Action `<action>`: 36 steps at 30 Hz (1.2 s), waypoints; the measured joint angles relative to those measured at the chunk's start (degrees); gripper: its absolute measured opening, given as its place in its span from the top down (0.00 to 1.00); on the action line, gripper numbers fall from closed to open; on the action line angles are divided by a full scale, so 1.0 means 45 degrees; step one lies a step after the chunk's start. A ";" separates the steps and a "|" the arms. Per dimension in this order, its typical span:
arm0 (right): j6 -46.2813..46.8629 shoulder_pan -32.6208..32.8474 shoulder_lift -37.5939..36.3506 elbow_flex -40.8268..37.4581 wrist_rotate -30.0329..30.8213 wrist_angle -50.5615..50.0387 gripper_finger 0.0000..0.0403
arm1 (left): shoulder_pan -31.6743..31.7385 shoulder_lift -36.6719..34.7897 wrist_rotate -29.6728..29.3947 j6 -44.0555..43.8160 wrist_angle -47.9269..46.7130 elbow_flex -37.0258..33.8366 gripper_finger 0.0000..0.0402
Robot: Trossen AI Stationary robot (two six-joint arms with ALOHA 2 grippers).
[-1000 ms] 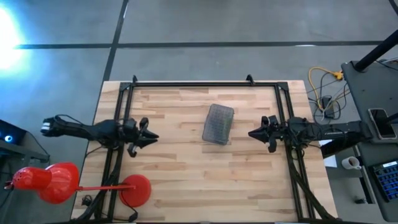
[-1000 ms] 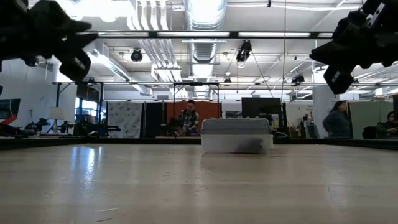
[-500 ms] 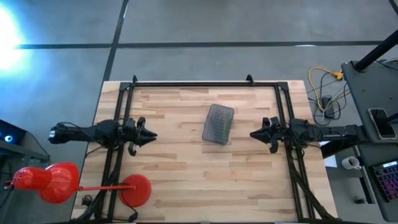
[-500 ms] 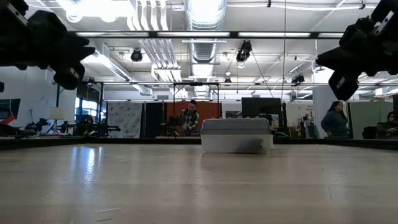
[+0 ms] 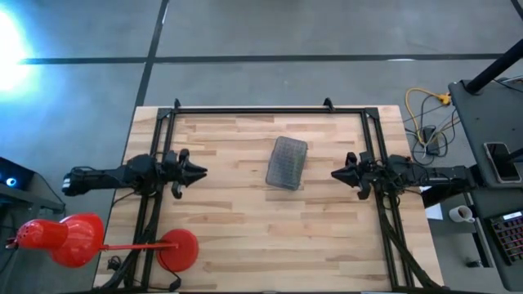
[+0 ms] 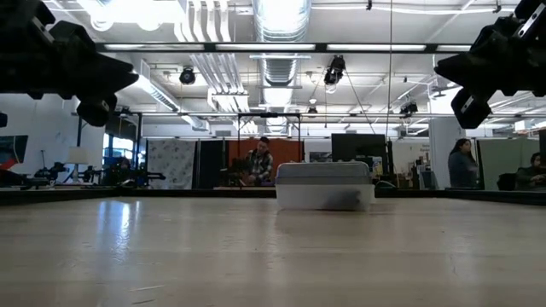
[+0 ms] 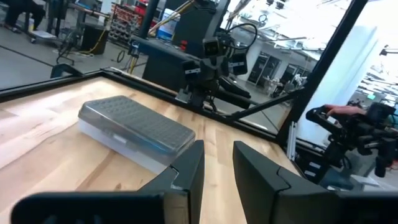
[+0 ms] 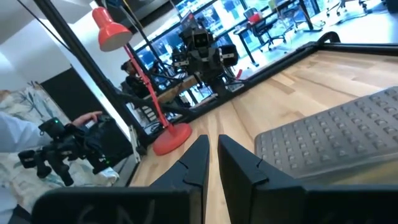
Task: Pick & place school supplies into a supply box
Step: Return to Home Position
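Observation:
The supply box (image 5: 287,162) rests flat on its base at the middle of the wooden table, its grey dotted lid (image 7: 134,127) on top. Through the clear wall in the low view (image 6: 324,198) something dark shows inside. No pen, pencil, marker or scissors lies in view on the table. My left gripper (image 5: 200,172) hovers above the table's left side with its fingers close together, pointing at the box from well away. My right gripper (image 5: 335,174) hovers over the right side, likewise closed and pointing at the box (image 8: 329,146), touching nothing.
A red desk lamp (image 5: 65,237) stands with its round base (image 5: 178,249) on the near left corner. Black frame rails (image 5: 270,109) run along the far, left and right edges. Bare wood lies around the box. People show in the room beyond (image 6: 258,162).
Both arms have stayed near their own sides of the table. My left gripper has swung slightly toward the far edge and my right gripper has moved a little right. The box has stayed still.

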 joint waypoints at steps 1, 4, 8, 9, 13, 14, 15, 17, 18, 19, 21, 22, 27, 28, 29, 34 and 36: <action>0.0000 0.0000 0.0000 0.0000 0.0000 0.0000 0.93 | 0.0053 0.0000 -0.0003 -0.0001 -0.0003 0.0000 0.83; 0.0000 0.0000 0.0000 0.0000 0.0000 0.0000 0.93 | 0.0177 0.0000 -0.0003 0.0001 -0.0003 0.0000 0.83; 0.0000 0.0000 0.0000 0.0000 0.0000 0.0005 0.93 | 0.0177 0.0370 -0.0003 -0.0003 -0.0013 0.0005 0.83; 0.0000 0.0000 0.0000 0.0000 0.0000 0.0005 0.93 | 0.0177 0.0539 -0.0001 0.0002 -0.0013 0.0005 0.83; 0.0000 0.0000 0.0000 0.0000 0.0000 0.0000 0.93 | 0.0172 0.1186 -0.0003 -0.0003 -0.0023 0.0005 0.83; 0.0000 0.0000 0.0000 0.0000 0.0000 0.0000 0.93 | 0.0172 0.1364 -0.0003 -0.0003 -0.0023 0.0005 0.83; 0.0000 0.0000 0.0000 0.0000 0.0000 0.0000 0.93 | 0.0172 0.1517 0.0001 -0.0003 -0.0028 0.0007 0.83; 0.0000 0.0000 0.0000 0.0000 0.0000 0.0000 0.93 | 0.0172 0.1855 -0.0003 -0.0003 -0.0028 0.0010 0.83; 0.0000 0.0000 0.0000 0.0000 0.0000 0.0000 0.93 | 0.0172 0.2048 -0.0003 -0.0003 -0.0030 0.0010 0.83; 0.0000 0.0000 0.0000 0.0000 0.0000 0.0000 0.93 | 0.0172 0.2224 -0.0003 -0.0003 -0.0037 0.0010 0.83; 0.0000 0.0000 0.0000 0.0000 0.0000 0.0009 0.93 | 0.0172 0.2562 -0.0003 -0.0003 -0.0037 0.0010 0.83; 0.0000 0.0000 0.0007 0.0000 -0.0001 0.0010 0.93 | 0.0172 0.2745 -0.0003 -0.0003 -0.0032 0.0010 0.83; 0.0000 0.0000 0.0213 0.0000 0.0000 0.0000 0.93 | 0.0172 0.3602 -0.0006 -0.0003 -0.0037 0.0010 0.83; 0.0000 0.0000 0.0238 0.0004 0.0000 0.0009 0.93 | 0.0172 0.3767 -0.0003 -0.0003 -0.0037 0.0010 0.83; 0.0000 0.0000 0.0279 0.0005 0.0000 0.0013 0.93 | 0.0172 0.3915 -0.0003 -0.0003 -0.0042 0.0010 0.83; 0.0000 0.0000 0.0285 0.0005 0.0000 0.0005 0.93 | 0.0172 0.4671 -0.0003 -0.0003 -0.0042 0.0010 0.83; 0.0000 0.0000 0.0277 0.0005 0.0000 0.0000 0.93 | 0.0172 0.4962 -0.0008 -0.0003 -0.0042 0.0010 0.83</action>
